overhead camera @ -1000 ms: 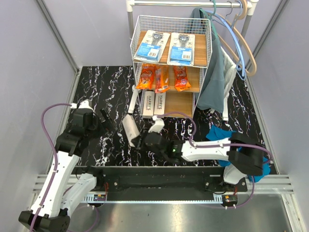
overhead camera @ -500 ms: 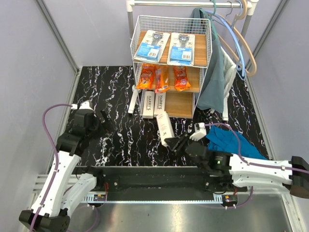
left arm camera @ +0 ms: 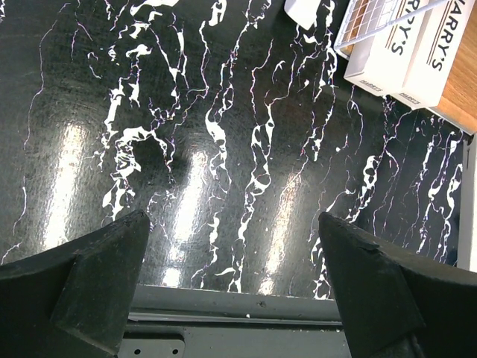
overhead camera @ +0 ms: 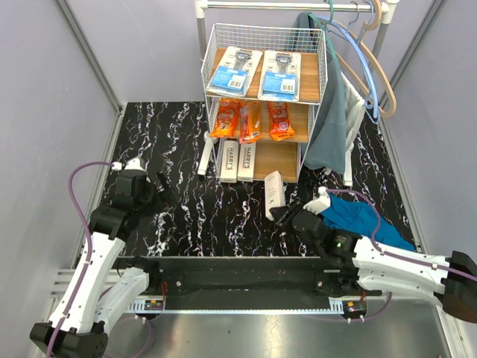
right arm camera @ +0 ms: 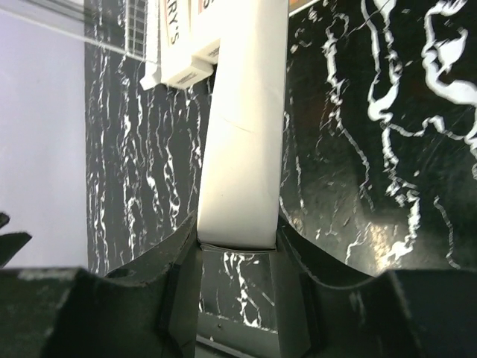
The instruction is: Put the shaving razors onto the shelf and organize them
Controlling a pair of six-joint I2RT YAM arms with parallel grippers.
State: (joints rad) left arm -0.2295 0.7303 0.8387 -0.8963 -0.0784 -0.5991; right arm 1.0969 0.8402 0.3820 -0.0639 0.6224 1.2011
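The right gripper [overhead camera: 282, 214] pinches one end of a long white HARRY'S box [overhead camera: 274, 195], its jaws pressed against the box's two sides. The box is just in front of the shelf [overhead camera: 282, 158], near the bare right part of the bottom board. On the left part of that board lie two more boxes [overhead camera: 238, 160]. Orange bags [overhead camera: 250, 119] fill the middle tier and two blister cards [overhead camera: 257, 72] the top. A white foot of the clothes rack lies by the shelf's left side. The left gripper [overhead camera: 162, 186], well to the left of the shelf, hangs over the black marble table [overhead camera: 171, 134] with its jaws spread wide, holding nothing.
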